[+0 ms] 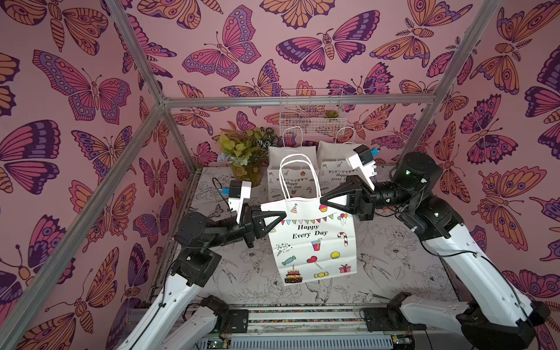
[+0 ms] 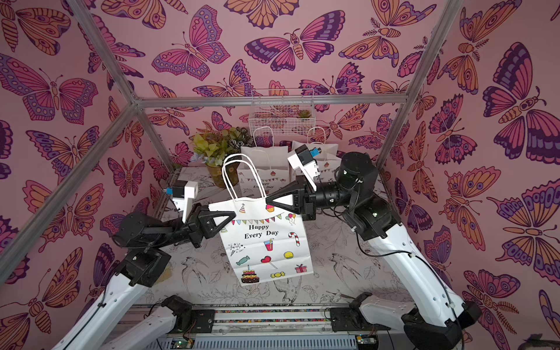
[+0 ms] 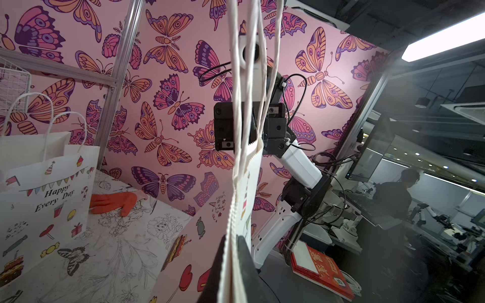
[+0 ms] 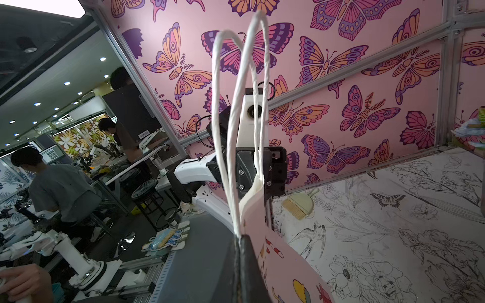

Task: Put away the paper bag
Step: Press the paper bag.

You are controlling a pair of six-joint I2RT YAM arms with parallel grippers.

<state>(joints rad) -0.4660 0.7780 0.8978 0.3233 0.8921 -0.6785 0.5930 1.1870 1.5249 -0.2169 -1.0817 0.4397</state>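
The white paper bag point(image 1: 312, 242) point(image 2: 266, 242), printed "Happy Every Day", hangs flat and upright above the table in both top views, its twin handles point(image 1: 298, 172) standing up. My left gripper point(image 1: 283, 213) point(image 2: 233, 213) is shut on the bag's top left corner. At the top right corner my right gripper point(image 1: 322, 201) point(image 2: 268, 202) is shut on the rim. In the left wrist view the bag point(image 3: 183, 249) runs edge-on into the left gripper point(image 3: 232, 238), pinched between both jaws. In the right wrist view the bag point(image 4: 283, 262) leaves the closed right gripper point(image 4: 240, 237).
Two more printed bags point(image 1: 292, 169) point(image 1: 336, 163) stand at the back wall beside a potted plant point(image 1: 245, 172), under a wire basket point(image 1: 312, 115). An orange glove point(image 3: 112, 203) and a small brush point(image 4: 298, 204) lie on the table. Metal frame posts point(image 1: 181, 142) ring the workspace.
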